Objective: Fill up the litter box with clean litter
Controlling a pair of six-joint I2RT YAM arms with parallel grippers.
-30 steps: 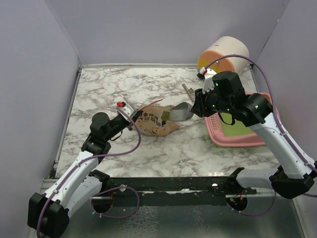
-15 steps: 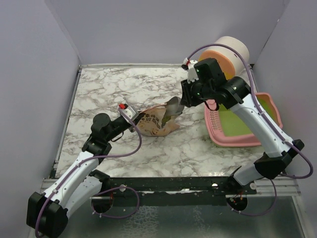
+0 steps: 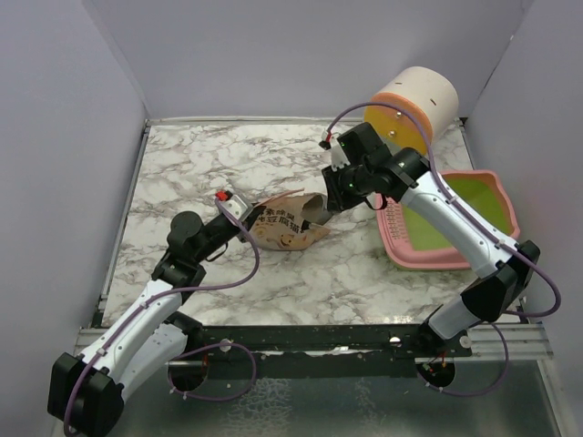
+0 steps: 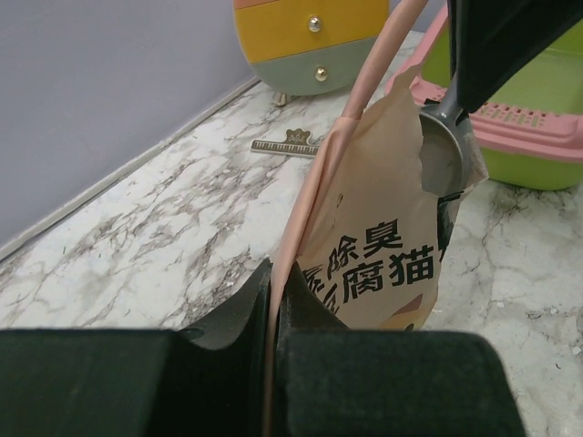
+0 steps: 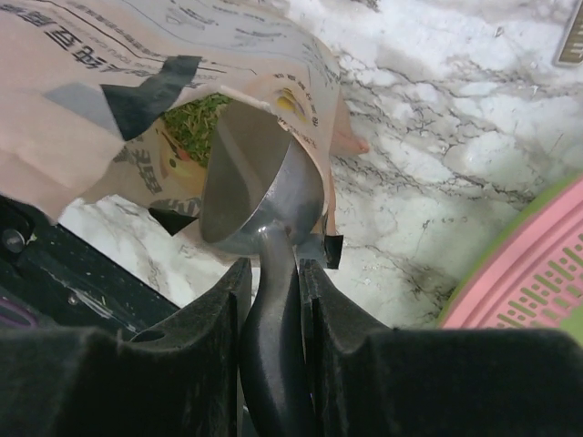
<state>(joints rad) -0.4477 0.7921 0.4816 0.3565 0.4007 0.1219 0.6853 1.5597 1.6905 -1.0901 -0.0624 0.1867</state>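
The litter box is a pink tray with a lime-green inside at the right of the marble table; its pink rim also shows in the left wrist view and the right wrist view. A tan paper bag lies mid-table, and my left gripper is shut on its edge. My right gripper is shut on the handle of a silver scoop. The scoop's empty bowl sits at the bag's open mouth. Greenish clean litter shows inside the bag.
A round cream drum with orange, yellow and grey bands stands at the back right, behind the litter box. A small comb-like strip lies on the marble near it. Purple walls close in the table on three sides.
My right arm has moved a little left and down to the bag, bringing the scoop to the bag's mouth. The left arm and bag have stayed put.
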